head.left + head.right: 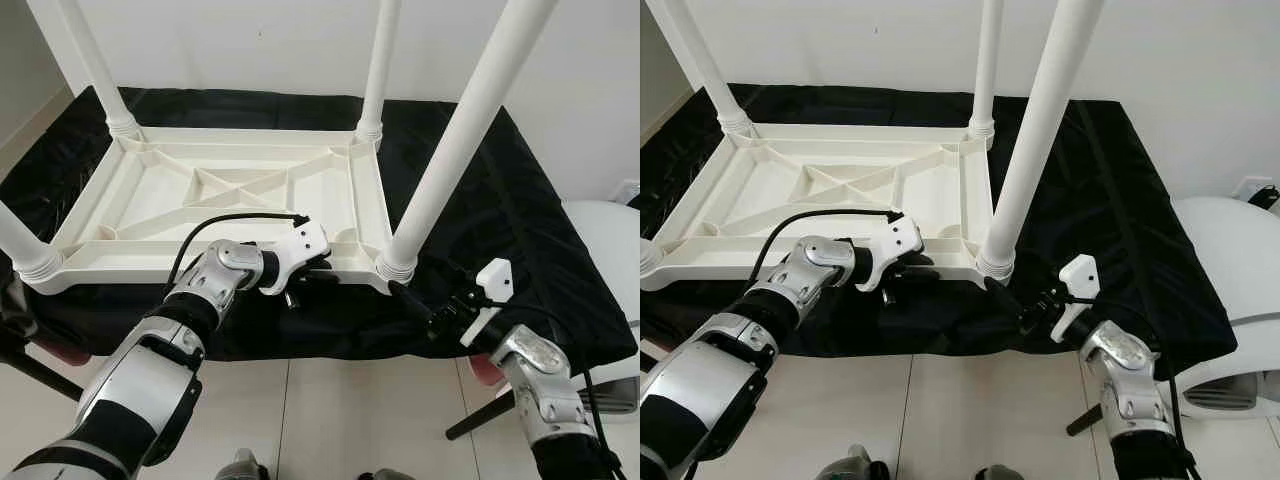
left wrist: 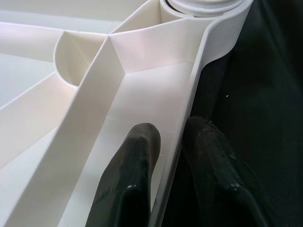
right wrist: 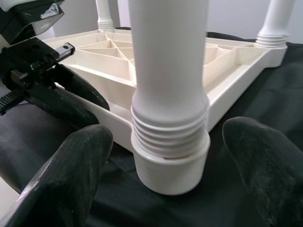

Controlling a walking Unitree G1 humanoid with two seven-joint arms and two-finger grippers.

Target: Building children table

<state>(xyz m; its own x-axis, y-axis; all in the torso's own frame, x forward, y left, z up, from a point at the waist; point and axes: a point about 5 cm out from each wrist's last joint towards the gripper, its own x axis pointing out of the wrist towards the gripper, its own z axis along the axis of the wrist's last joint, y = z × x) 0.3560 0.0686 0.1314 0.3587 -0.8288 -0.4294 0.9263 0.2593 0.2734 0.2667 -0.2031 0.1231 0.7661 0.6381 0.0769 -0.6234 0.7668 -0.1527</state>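
White plastic children's table (image 1: 230,195) lies upside down on a counter draped in black cloth (image 1: 500,210), ribbed underside facing up. Four white legs stand screwed into its corner sockets: near-right leg (image 1: 450,150), far-right leg (image 1: 378,70), far-left leg (image 1: 95,65), near-left leg (image 1: 20,245).

Left gripper (image 1: 305,275) sits at the near edge of the tabletop, towards the right end. Its fingers (image 2: 132,175) are closed on the near rim (image 2: 189,113), one finger inside the rim wall, the other outside against the cloth.

Right gripper (image 1: 415,300) sits low over the cloth just beside the base of the near-right leg. Its fingers (image 3: 71,170) are spread open, one either side of the threaded collar (image 3: 168,137) and socket, not touching them.

A white rounded object (image 1: 610,250) stands to the right of the counter. Tiled floor (image 1: 350,420) lies below the near edge.
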